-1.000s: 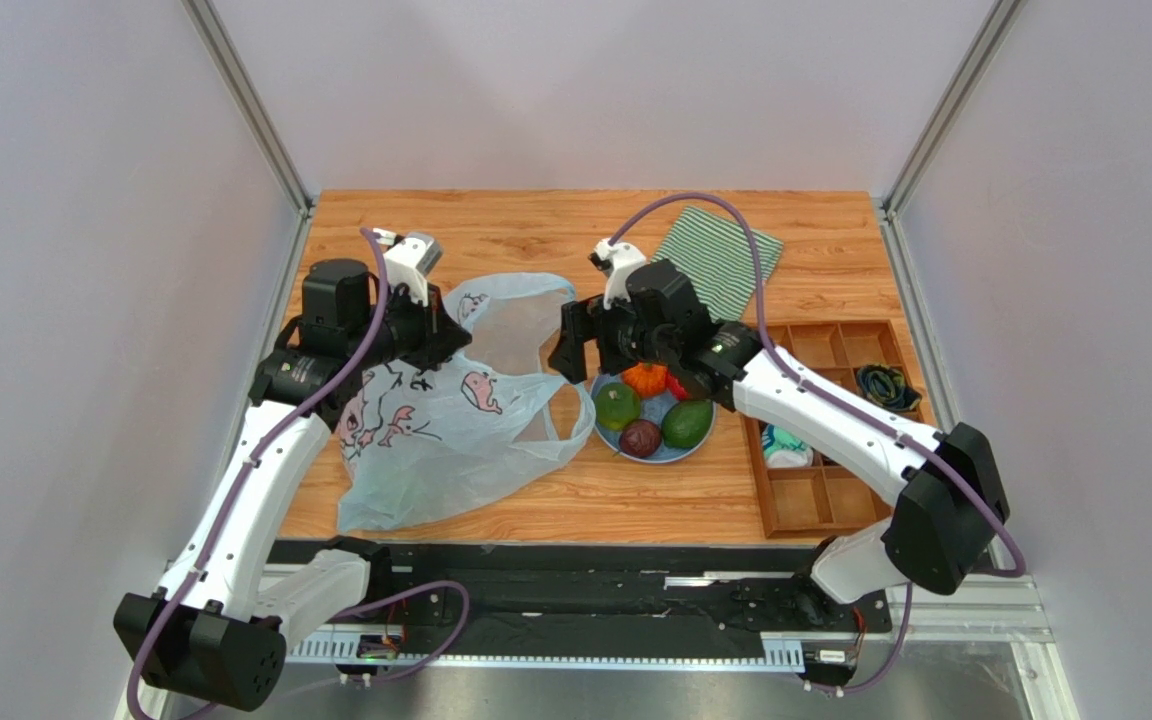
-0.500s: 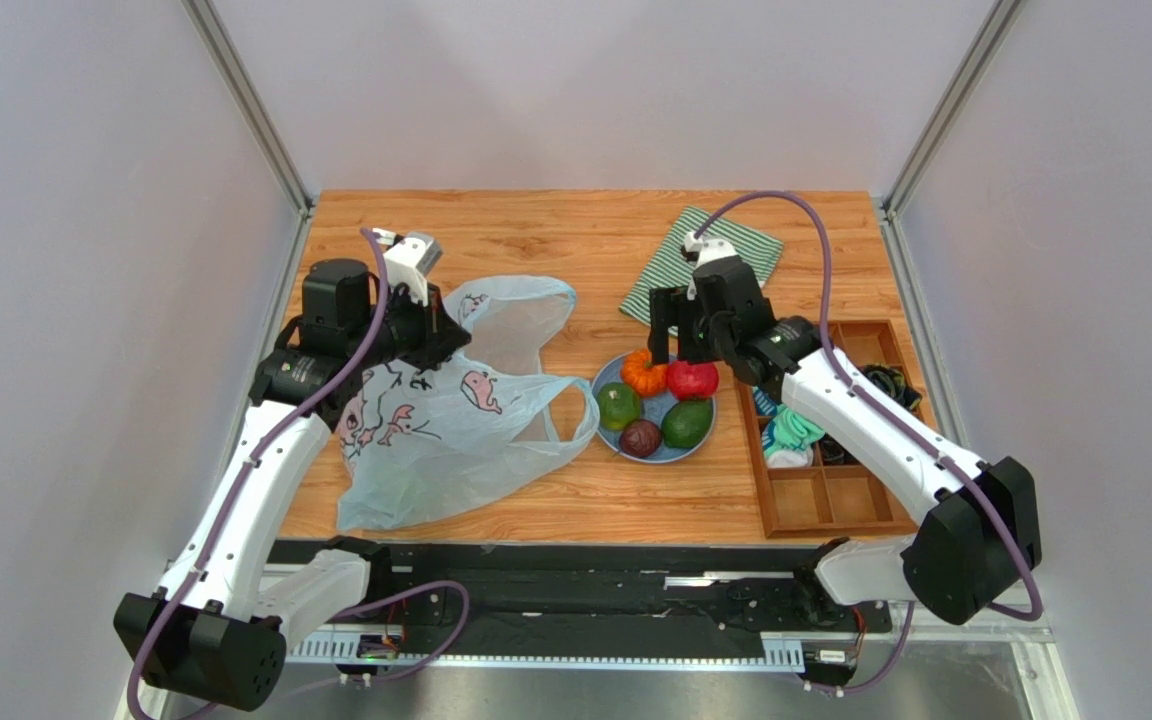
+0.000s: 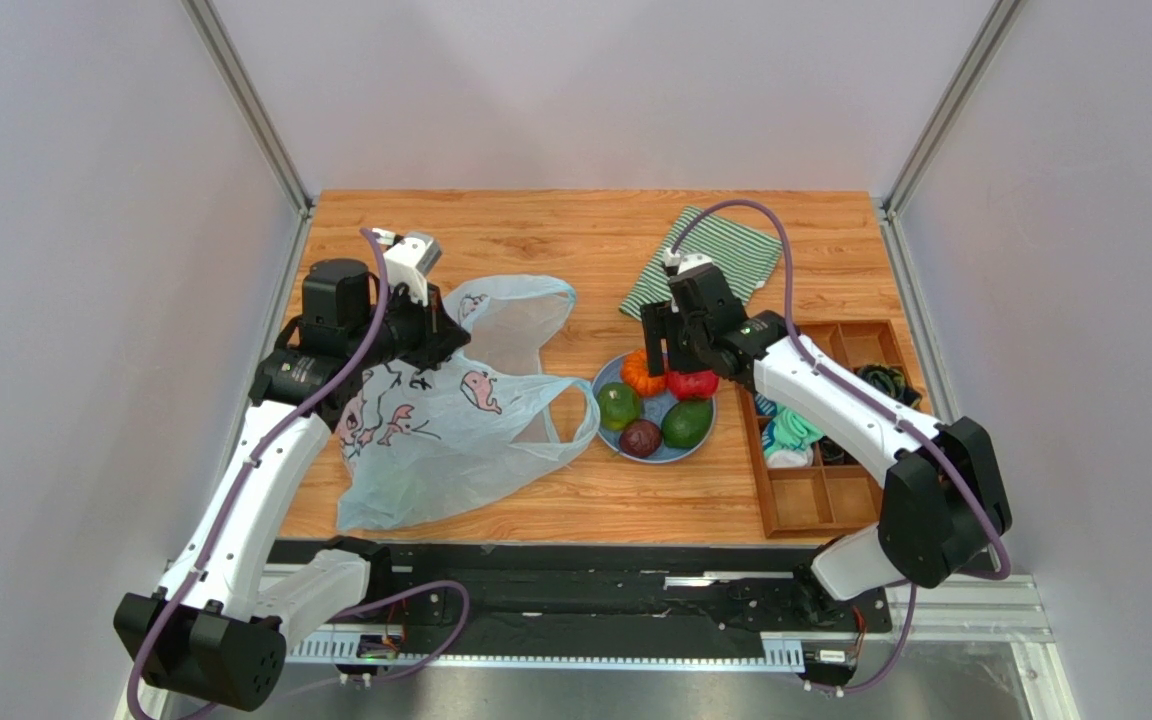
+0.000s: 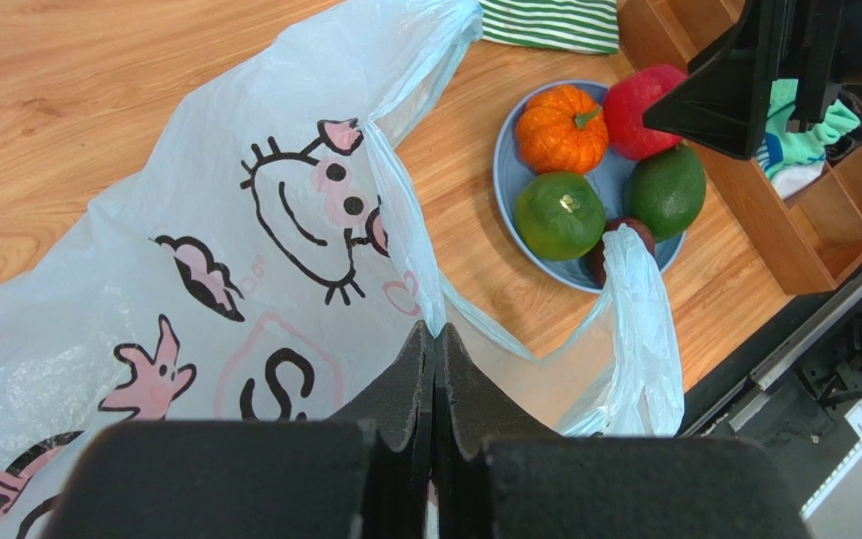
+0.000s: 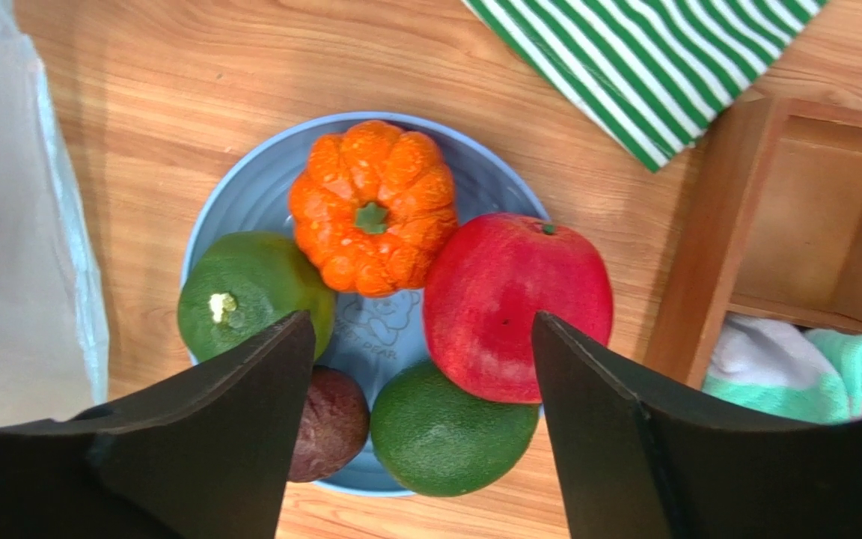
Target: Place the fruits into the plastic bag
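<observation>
The plastic bag [image 3: 447, 413] lies on the table's left half, printed side up. My left gripper [image 4: 436, 331] is shut on its rim, holding the mouth up toward the blue plate [image 5: 233, 191]. On the plate lie the fruits: an orange one [image 5: 371, 208], a red apple [image 5: 514, 303], a bright green one [image 5: 244, 298], a dark purple one [image 5: 329, 421] and a dark green one [image 5: 441, 432]. My right gripper [image 5: 421, 326] hangs open above the plate. Its fingers stand either side of the dark green one and the apple, touching neither.
A green striped cloth [image 3: 710, 258] lies behind the plate. A wooden compartment tray [image 3: 830, 428] with cloths and dark cords stands just right of the plate. One bag handle [image 4: 638, 337] loops close to the plate's left rim.
My right gripper swung from the bag's mouth rightward over the plate, then settled slightly back and lower, its jaws narrowing a little. The left arm and the bag stayed still.
</observation>
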Robot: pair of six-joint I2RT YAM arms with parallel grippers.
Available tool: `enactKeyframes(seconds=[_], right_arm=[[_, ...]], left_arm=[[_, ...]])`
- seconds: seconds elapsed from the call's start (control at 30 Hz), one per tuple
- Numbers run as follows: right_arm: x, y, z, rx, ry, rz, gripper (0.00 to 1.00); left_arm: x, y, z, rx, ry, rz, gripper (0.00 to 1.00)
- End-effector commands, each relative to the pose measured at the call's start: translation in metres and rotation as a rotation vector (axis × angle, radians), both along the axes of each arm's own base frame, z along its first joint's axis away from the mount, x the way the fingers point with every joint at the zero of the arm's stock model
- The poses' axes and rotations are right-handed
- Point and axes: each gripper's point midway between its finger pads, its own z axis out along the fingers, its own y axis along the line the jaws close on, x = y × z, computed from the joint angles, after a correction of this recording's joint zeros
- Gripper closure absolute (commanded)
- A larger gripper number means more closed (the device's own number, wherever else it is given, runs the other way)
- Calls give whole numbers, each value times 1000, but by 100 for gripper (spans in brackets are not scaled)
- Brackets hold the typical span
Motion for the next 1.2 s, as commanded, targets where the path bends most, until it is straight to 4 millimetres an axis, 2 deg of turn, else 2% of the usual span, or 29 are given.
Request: enactKeyframes(seconds=[0.0,0.13,0.33,0.57,1.17], right_arm=[[9,-13,26,-29,-86,-56,20],[11,-21,16,-39,-65,-84,9],[15,-27,-5,-13,4,-93,2],[14,-17,-25,59,85,-53,1],[8,-31,-57,10,168,-101,1]], left_arm=[[4,1,16,-4,-53,3,100],[3,1,16,-4,-52,1,100],[3,1,17,-4,-53,3,100],[3,1,16,-4,-52,3,100],[4,1,16,-4,-49,3,100]])
